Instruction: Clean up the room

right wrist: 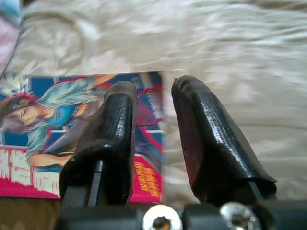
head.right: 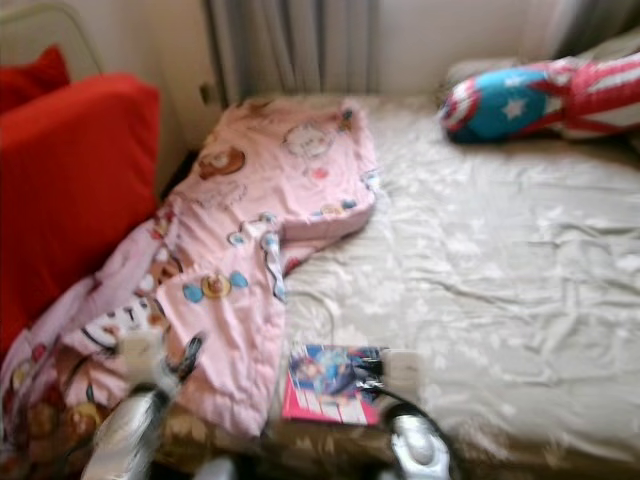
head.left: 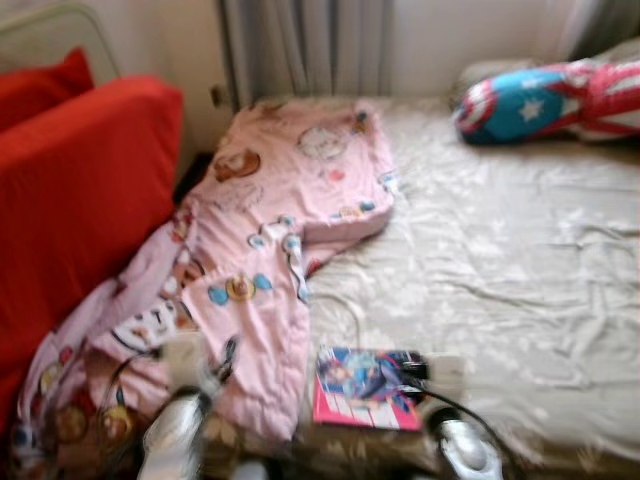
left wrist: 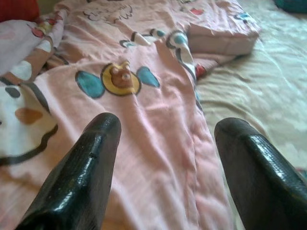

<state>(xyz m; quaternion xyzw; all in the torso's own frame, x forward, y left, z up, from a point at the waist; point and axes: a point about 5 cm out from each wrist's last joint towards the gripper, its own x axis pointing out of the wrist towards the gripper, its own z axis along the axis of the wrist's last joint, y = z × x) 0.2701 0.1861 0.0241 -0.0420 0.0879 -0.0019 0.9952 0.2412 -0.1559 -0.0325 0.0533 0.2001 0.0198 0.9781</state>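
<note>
While blurred in both eye views, bed (head.left: 520, 270) seen with beige patterned sheet, near edge running just under both grippers. Right gripper (right wrist: 153, 124) poised at that near edge, jaws narrowly parted with nothing between them, one finger (right wrist: 108, 139) over right margin of magazine (head.left: 365, 388), the other over bare sheet. One magazine counted, lying flat by the near edge, cover up, partly beneath the jaws; contact with fingers not determinable. Open sheet beyond and to the right of right jaws, wrinkled but free of objects up to far pillow. Left gripper (left wrist: 165, 158) held above pink quilt (head.left: 270, 250), jaws wide apart and empty, quilt fabric directly ahead and between them. One quilt counted, folded thick at far end, trailing off bed's left edge toward floor. One star-and-stripe pillow (head.left: 545, 100) at far right corner, well apart from both jaws. Red cushioned seat (head.left: 80, 200) left of left jaws, touching draped quilt, closing that side. Grey curtain (head.left: 305, 45) behind bed. Black cable (head.left: 470, 415) curved beside right wrist.
</note>
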